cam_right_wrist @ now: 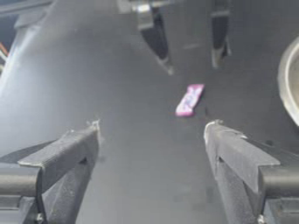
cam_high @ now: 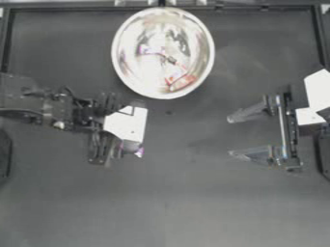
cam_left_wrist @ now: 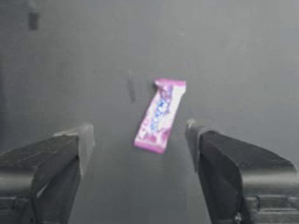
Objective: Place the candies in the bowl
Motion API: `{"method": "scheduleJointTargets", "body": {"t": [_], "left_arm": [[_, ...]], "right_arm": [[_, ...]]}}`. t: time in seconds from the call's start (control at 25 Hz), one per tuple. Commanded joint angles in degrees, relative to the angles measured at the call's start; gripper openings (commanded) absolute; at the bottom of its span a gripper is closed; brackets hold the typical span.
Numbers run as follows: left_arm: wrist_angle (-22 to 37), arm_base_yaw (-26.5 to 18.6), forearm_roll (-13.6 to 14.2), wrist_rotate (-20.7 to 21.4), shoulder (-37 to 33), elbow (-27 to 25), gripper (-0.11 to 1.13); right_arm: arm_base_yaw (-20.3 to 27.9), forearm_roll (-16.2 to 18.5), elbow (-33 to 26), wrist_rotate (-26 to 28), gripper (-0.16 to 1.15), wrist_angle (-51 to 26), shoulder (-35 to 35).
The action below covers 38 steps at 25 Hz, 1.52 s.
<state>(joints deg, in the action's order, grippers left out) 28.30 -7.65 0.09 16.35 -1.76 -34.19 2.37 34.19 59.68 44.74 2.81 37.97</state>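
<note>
Bowl [cam_high: 162,52] shiny mirror-like metal; candy [cam_left_wrist: 159,115] glossy wrapper; table [cam_high: 193,207] matt dark.

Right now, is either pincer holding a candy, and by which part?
No. The left pincer is open above a purple candy lying on the table, not gripping it. The right pincer is open too, with nothing in it.

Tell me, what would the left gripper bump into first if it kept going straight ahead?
Probably the purple-pink candy. It lies on the table right ahead of the left gripper, whose jaws stand open either side of it. Depth is hard to judge.
</note>
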Motion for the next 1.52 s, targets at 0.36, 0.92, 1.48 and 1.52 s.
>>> {"method": "scheduleJointTargets", "body": {"t": [0.36,0.92,1.48,1.52], "left_arm": [[-1.9,1.0,-0.8,0.1,3.4,2.0,0.96],[-3.3,1.3,-1.6,0.1,6.8,2.2,0.95],[-3.3,1.5,-2.8,0.3,9.7,3.9,0.86],[-3.2,1.4,-2.8,0.4,10.1,4.1,0.86]], "right_arm": [[-0.1,0.0,-0.5,-0.1,0.99,0.4,0.8],[-0.1,-0.1,-0.3,-0.1,0.99,1.4,1.8],[0.0,-0.1,-0.3,-0.1,0.99,2.7,1.8],[0.0,-0.1,-0.3,-0.1,0.99,2.6,1.8]]}}
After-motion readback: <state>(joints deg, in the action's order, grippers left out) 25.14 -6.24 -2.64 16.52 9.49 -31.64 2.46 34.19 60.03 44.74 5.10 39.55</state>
